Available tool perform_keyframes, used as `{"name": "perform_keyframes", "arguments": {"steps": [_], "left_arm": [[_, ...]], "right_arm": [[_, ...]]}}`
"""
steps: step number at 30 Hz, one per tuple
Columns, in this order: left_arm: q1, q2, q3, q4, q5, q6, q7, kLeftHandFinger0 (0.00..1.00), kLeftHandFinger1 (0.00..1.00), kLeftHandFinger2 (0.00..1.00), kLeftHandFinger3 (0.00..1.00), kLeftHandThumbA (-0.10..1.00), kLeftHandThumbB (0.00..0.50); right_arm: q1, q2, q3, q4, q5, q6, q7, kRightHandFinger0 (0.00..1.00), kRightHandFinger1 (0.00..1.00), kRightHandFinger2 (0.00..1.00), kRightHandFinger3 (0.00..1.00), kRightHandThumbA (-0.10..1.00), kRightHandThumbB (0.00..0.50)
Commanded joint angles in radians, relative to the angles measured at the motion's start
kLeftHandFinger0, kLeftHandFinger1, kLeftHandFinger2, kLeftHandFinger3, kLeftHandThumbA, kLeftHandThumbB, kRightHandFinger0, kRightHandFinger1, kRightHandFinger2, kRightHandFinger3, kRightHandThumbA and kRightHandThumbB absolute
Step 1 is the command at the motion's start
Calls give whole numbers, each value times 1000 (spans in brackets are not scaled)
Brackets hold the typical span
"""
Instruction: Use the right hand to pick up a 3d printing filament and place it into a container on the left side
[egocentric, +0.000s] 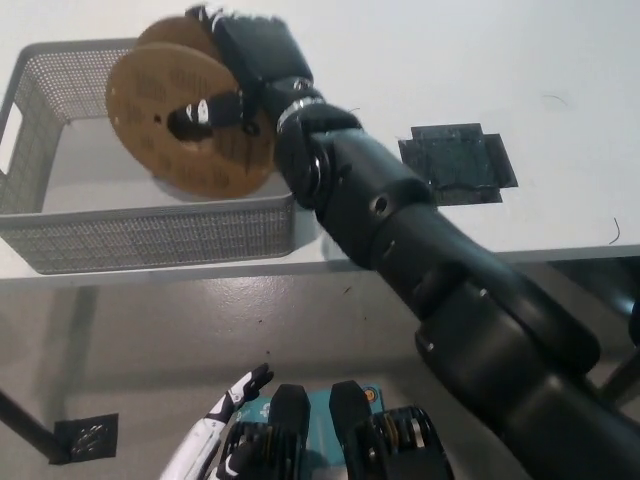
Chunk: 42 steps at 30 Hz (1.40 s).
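Observation:
My black right hand (245, 75) is shut on a brown cardboard filament spool (185, 125), fingers through its centre hole and over its rim. The spool hangs tilted over the right part of the grey mesh basket (60, 235) at the table's left, at about rim height. My black right arm (420, 260) reaches in from the bottom right across the table edge. My white left hand (225, 415) rests low at the bottom left, below the table, fingers apart and holding nothing.
A dark square mat (458, 163) lies on the white table (420, 60) to the right of my arm. The table's front edge runs across the picture's middle, with grey floor (150, 340) below it.

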Motion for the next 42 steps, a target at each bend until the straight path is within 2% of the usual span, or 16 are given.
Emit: {"name": "perform_keyframes", "arguments": {"steps": [1, 2, 3, 4, 5, 6, 15, 18, 22, 26, 30, 33, 35, 38, 40, 42], "left_arm": [[-13, -3, -12, -37, 8, 4, -21, 1000, 1000, 1000, 1000, 1000, 405], [-15, -3, -13, -38, 9, 6, -21, 1000, 1000, 1000, 1000, 1000, 406], [-18, -5, -15, -39, 3, 9, -22, 1000, 1000, 1000, 1000, 1000, 404], [-20, -4, -16, -40, 1, 13, -24, 1000, 1000, 1000, 1000, 1000, 404], [-23, -5, -18, -40, 2, 17, -25, 1000, 1000, 1000, 1000, 1000, 400], [-23, -5, -19, -42, 3, 19, -25, 1000, 1000, 1000, 1000, 1000, 398], [-26, -1, -18, -36, 0, 11, -27, 1000, 1000, 1000, 1000, 1000, 389], [-20, 0, -20, -35, -11, 11, -31, 1000, 1000, 1000, 1000, 990, 384], [-17, 3, -23, -35, 5, 20, -31, 1000, 1000, 1000, 1000, 1000, 386], [-15, -1, -23, -29, 12, 19, -27, 1000, 1000, 1000, 1000, 1000, 384], [-6, 3, -17, -27, 12, 15, -22, 1000, 1000, 1000, 1000, 1000, 382], [-2, 7, -11, -17, 26, 1, -13, 1000, 1000, 1000, 1000, 1000, 386], [-1, 5, -9, -11, 30, 0, -9, 1000, 1000, 1000, 1000, 1000, 385], [3, 3, -6, -5, 11, 1, -9, 1000, 1000, 1000, 1000, 1000, 390], [4, 4, -1, -6, 17, 8, -5, 1000, 1000, 1000, 1000, 1000, 389], [7, 0, 4, -1, 16, 3, 3, 1000, 1000, 1000, 1000, 1000, 389]], "right_arm": [[-46, 9, -25, -11, 34, 15, 65, 101, 302, 814, 765, -8, 251], [-48, 9, -32, -10, 44, 20, 101, 290, 506, 948, 921, 218, 298], [-60, 9, -35, -9, 52, 44, 198, 743, 988, 1000, 1000, 472, 361], [-65, 8, -36, -10, 54, 53, 238, 1000, 1000, 1000, 1000, 626, 429], [-69, 6, -34, -12, 51, 55, 258, 1000, 1000, 1000, 1000, 699, 476], [-71, 5, -31, -15, 47, 55, 263, 1000, 1000, 1000, 1000, 735, 486], [-117, -28, -54, -47, 69, 73, 342, 1000, 1000, 1000, 1000, 1000, 500], [-150, -49, -103, -83, 111, 64, 375, 1000, 1000, 1000, 1000, 1000, 500], [-238, -76, -331, -195, 338, 31, 514, 1000, 1000, 1000, 1000, 1000, 500], [-307, -108, -484, -419, 482, 173, 598, 1000, 1000, 1000, 1000, 976, 500], [-337, -192, -537, -584, 531, 221, 680, 1000, 1000, 1000, 1000, 1000, 500], [-311, -260, -559, -790, 536, 347, 700, 1000, 1000, 1000, 1000, 993, 500], [-278, -318, -589, -952, 566, 460, 718, 1000, 1000, 1000, 1000, 934, 500], [-180, -399, -643, -1150, 638, 488, 745, 1000, 1000, 1000, 1000, 888, 477], [-66, -468, -656, -1330, 654, 490, 768, 1000, 1000, 1000, 1000, 912, 433], [-4, -496, -655, -1426, 658, 505, 775, 1000, 1000, 1000, 1000, 955, 433]]}}
